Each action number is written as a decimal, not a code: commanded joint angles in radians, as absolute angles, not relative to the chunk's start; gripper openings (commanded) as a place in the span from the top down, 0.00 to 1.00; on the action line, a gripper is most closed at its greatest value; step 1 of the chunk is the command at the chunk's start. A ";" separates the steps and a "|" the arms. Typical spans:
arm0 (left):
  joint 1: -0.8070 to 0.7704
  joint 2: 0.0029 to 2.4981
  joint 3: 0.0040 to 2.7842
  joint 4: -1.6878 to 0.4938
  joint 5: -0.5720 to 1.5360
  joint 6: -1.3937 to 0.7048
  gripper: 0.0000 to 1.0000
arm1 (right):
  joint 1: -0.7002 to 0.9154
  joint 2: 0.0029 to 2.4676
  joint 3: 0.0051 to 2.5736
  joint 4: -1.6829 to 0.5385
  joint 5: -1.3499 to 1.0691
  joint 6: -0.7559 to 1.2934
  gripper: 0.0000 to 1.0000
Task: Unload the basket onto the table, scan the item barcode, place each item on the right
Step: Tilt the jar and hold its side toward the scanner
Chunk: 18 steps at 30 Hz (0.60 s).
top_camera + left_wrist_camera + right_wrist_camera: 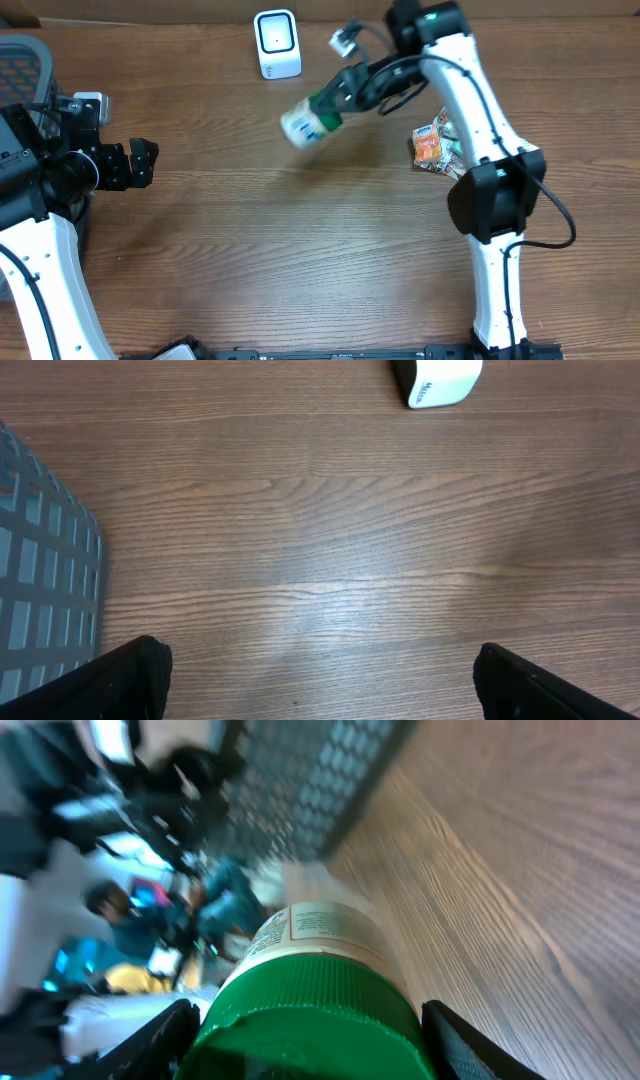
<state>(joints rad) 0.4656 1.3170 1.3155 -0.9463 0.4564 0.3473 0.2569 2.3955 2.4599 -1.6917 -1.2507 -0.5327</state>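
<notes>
A white bottle with a green cap [308, 120] hangs tilted above the table, a little below and right of the white barcode scanner [276, 43]. My right gripper [345, 95] is shut on its green cap [310, 1020], one black finger [150, 1045] on each side, and the label shows just past the cap. My left gripper [140, 163] stands open at the left side of the table with nothing between its fingertips [130, 680]. In the left wrist view the scanner [437, 382] shows at the top edge.
A small pile of packets [432, 147] lies right of centre beside the right arm. A grey mesh basket [25, 60] sits at the far left; its wall [45, 580] fills the left of the left wrist view.
</notes>
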 commanded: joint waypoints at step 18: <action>0.471 1.320 1.317 -0.945 0.461 0.355 0.00 | 0.223 2.116 2.502 -1.694 -1.370 -0.498 0.46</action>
<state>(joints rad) 0.4656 1.3170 1.3155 -0.9463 0.4561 0.3473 0.2146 2.1578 2.4741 -1.6947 -1.3334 -0.5068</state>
